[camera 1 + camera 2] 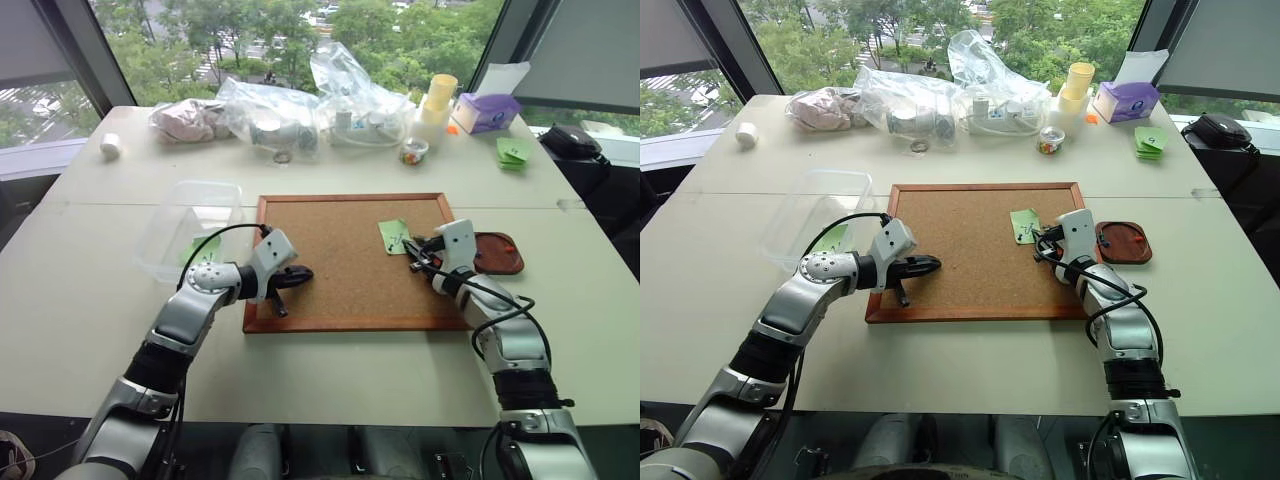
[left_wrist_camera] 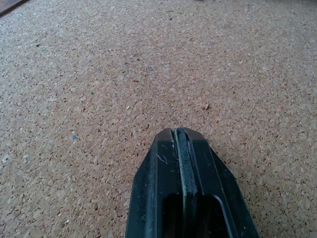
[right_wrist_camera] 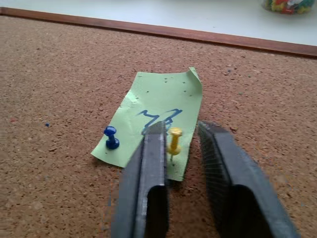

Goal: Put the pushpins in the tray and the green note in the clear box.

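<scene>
The right gripper [image 3: 181, 144] is sitting with jaws apart around a yellow pin [image 3: 174, 141] in the note [image 3: 157, 115], near the corkboard's [image 1: 340, 260] right edge. A blue pin [image 3: 110, 137] is standing beside it. The left gripper [image 2: 179, 136] is hovering clenched, empty, near the left edge. The tray [image 1: 500, 255] is lying just right of the corkboard, the box [image 1: 180, 225] just left.

Bright window daylight, soft shadows

Both arms are built of silver-grey metallic segments joined by black bands, with black cables looping loosely outside each forearm. Each wrist carries a white, boxy housing. The left gripper [image 1: 300, 274] and right gripper [image 1: 414, 262] each have two black fingers [image 3: 148, 173], flat, tapering toward the tip, with finely ribbed inner faces and hollow cut-outs near the base.
</scene>
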Controlling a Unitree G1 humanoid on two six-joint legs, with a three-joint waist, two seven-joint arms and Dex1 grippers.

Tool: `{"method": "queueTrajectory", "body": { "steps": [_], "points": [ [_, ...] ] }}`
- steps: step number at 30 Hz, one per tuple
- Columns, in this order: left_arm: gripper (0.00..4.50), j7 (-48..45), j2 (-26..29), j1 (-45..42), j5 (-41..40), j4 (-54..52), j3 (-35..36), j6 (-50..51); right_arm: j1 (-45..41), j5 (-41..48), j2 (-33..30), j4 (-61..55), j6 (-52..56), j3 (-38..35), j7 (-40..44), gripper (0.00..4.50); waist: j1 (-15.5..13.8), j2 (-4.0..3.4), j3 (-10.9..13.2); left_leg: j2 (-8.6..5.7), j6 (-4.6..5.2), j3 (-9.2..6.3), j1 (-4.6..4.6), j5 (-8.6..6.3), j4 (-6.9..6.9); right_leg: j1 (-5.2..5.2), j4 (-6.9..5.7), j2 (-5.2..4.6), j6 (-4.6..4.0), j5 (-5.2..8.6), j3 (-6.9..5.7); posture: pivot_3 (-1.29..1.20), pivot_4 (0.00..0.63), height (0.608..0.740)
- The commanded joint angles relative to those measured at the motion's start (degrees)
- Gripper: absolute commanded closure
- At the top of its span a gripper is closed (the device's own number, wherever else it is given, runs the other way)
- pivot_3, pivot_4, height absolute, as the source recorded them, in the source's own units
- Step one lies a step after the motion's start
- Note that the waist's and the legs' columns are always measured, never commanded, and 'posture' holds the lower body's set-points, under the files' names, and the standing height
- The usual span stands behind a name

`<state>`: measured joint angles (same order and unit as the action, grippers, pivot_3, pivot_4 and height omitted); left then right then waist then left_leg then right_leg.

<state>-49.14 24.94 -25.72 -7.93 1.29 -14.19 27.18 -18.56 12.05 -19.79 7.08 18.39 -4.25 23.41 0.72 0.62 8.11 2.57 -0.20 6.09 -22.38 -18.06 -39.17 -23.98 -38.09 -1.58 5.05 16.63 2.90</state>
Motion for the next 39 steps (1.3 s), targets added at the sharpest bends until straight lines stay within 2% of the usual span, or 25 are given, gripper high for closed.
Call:
{"method": "queueTrajectory", "body": {
  "steps": [1,10,18,21,26,30,35,38,39],
  "points": [
    [4.50,-0.3,0.3,1.5,0.7,0.9,-1.6,1.2,0.3,0.5,-0.1,-2.6,-1.2,-1.7,-0.6,4.48,0.0,0.00,0.0,0.00,0.00,0.00,0.00,0.00,0.00,0.00,0.00,0.00,0.00,0.00,0.00,0.00,0.150,0.738],
    [4.50,-0.6,0.1,1.7,0.7,1.0,-1.8,1.4,2.4,0.9,1.3,-6.2,-5.4,-4.4,-3.8,4.48,0.0,0.00,0.0,0.00,0.00,-0.02,-0.01,0.00,0.00,0.00,0.00,0.00,0.00,0.00,-0.01,0.00,0.150,0.738],
    [4.50,-1.0,0.2,1.6,0.8,1.2,-2.1,1.3,3.2,3.3,3.0,-7.7,-3.5,-5.7,-4.1,4.48,0.1,0.00,0.0,0.03,0.00,-0.03,0.01,0.00,0.00,0.00,-0.01,0.03,0.00,0.00,-0.01,0.00,0.150,0.738],
    [4.50,-1.0,0.2,1.7,0.8,1.1,-2.0,1.4,3.0,5.8,3.7,-7.9,-2.0,-9.7,-6.9,4.48,0.1,0.00,0.0,0.03,0.00,-0.03,0.01,0.00,0.00,0.01,-0.01,0.02,0.00,0.00,-0.01,0.00,0.150,0.738],
    [4.50,-0.9,0.3,1.9,0.8,0.9,-2.0,1.5,2.0,3.7,-1.1,-2.3,-3.4,-15.6,-11.3,4.48,0.1,0.00,0.0,0.01,0.00,-0.02,0.01,0.00,0.00,0.01,0.00,0.00,0.00,0.00,-0.01,0.00,0.150,0.738],
    [4.50,-1.2,0.3,1.7,0.8,1.1,-2.2,1.4,1.0,2.6,-4.8,2.3,-4.1,-16.7,-11.2,4.48,0.3,-0.02,0.0,0.03,0.00,-0.01,0.03,0.00,0.01,0.01,0.00,0.03,0.00,0.00,-0.01,0.00,0.150,0.738],
    [4.50,-1.4,0.1,1.1,0.9,1.9,-2.4,1.1,-0.2,1.9,-6.4,6.9,-5.4,-16.8,-10.6,4.48,0.3,-0.04,0.0,0.03,0.00,0.02,0.06,0.00,0.01,0.03,-0.01,0.04,0.00,0.00,0.02,0.00,0.150,0.738],
    [4.50,-1.4,0.1,1.0,1.0,2.1,-2.3,0.9,-0.5,1.4,-6.7,9.4,-6.1,-17.1,-10.7,3.59,0.1,-0.04,0.0,0.02,0.00,0.01,0.06,0.00,0.01,0.04,0.00,0.03,0.00,0.00,0.02,0.00,0.150,0.738],
    [4.50,-1.4,0.1,1.0,1.1,2.1,-2.3,0.8,-0.5,1.4,-6.7,9.6,-6.3,-17.1,-10.7,3.12,0.1,-0.04,0.0,0.02,0.00,0.01,0.06,0.00,0.01,0.04,0.00,0.02,0.00,0.00,0.02,0.00,0.150,0.738]
  ]
}}
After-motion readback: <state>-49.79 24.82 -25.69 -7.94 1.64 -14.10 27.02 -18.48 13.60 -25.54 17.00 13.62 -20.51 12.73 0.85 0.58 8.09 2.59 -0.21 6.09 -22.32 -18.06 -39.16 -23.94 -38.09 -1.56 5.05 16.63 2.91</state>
